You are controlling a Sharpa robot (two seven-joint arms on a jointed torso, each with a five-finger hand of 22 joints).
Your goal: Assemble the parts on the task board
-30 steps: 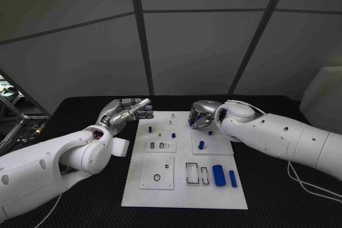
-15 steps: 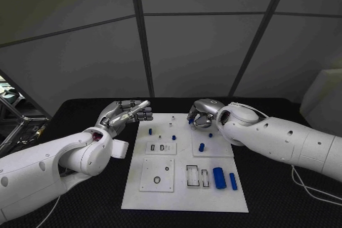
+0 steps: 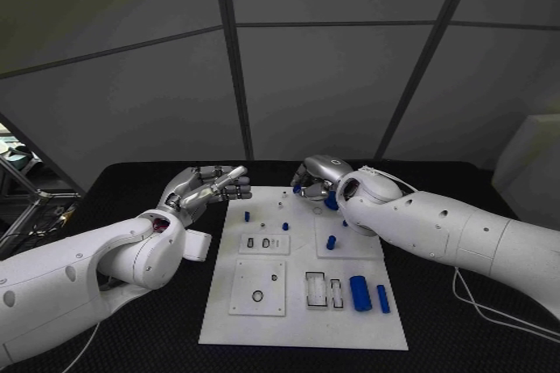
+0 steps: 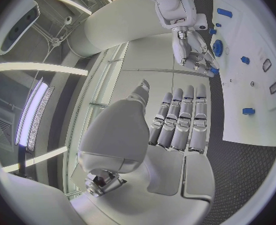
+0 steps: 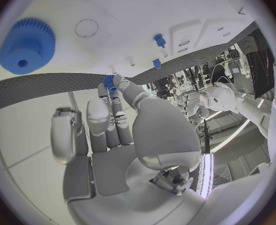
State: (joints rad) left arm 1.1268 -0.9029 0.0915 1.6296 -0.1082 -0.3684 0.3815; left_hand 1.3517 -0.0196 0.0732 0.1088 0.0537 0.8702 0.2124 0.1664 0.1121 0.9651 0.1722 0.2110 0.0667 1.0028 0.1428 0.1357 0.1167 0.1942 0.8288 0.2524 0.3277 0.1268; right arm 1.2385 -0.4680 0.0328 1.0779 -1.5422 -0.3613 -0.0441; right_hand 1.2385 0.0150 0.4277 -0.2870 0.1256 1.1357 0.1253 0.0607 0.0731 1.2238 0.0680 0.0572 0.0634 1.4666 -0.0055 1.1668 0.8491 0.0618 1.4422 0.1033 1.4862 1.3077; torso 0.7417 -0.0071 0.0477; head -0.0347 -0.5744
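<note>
Right robot hand (image 3: 315,181) pinches blue part (image 5: 109,81) above board (image 3: 298,324), frame centre; left robot hand (image 3: 210,185) empty, fingers straight; several parts unplaced.

task board (image 3: 298,324): white
parts (image 3: 359,292): blue
gear (image 5: 26,46): blue, toothed rim
worktop (image 3: 129,341): black
your hands (image 3: 210,184): silver

Black table (image 3: 140,341), grey panelled wall (image 3: 315,74) behind it
</note>
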